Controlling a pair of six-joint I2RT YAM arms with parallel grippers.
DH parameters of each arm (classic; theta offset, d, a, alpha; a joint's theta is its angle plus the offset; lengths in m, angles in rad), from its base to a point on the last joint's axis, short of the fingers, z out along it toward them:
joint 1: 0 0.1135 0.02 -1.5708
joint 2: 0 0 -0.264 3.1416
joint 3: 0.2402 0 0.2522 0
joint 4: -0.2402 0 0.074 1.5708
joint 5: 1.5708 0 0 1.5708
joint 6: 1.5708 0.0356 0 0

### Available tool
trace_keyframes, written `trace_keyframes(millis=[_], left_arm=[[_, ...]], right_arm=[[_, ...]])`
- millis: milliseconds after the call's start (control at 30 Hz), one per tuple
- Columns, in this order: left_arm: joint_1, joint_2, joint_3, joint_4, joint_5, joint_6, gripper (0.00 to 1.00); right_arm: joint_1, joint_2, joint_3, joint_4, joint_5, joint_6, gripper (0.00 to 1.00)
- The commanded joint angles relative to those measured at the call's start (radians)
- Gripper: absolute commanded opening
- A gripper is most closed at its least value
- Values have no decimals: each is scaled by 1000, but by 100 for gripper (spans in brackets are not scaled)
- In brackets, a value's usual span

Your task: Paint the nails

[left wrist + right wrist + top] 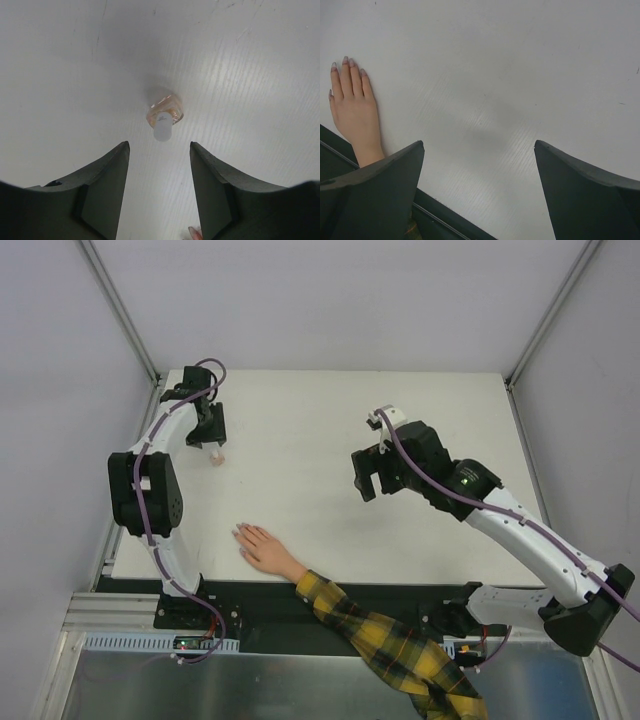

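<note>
The small nail-polish bottle (164,114) sits alone at the far left of the white counter (300,420), its white cap turned toward the left claw (159,146). Whether it stands or lies tipped I cannot tell. That claw hangs just short of it, jaws half open, with the bottle centred ahead of the gap, probably lined up for a grasp. The left arm is folded at the elbow, wrist pitched down.

The mannequin hand (264,550) lies palm-down at the near edge, its plaid sleeve (390,640) trailing off. The pale lavender-grey nails (345,61) face up where a brush could reach them. The right claw (479,145), wide and empty, hovers over bare counter beyond the hand, its arm stretched diagonally inward.
</note>
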Motion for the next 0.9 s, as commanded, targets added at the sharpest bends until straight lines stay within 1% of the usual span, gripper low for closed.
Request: trace_keyframes(millis=[0, 233, 533, 767, 867], left_arm=[[5, 16, 13, -4, 2, -8, 50], [5, 50, 12, 9, 16, -8, 45], [5, 64, 4, 12, 14, -2, 45], [5, 75, 4, 13, 10, 3, 43], [5, 81, 6, 13, 13, 5, 38]], right_arm=[[1, 19, 18, 19, -1, -14, 96], [-1, 17, 11, 16, -4, -6, 96], [-1, 25, 9, 11, -8, 5, 96], [-1, 34, 9, 12, -17, 9, 96], [1, 37, 9, 13, -19, 12, 96]])
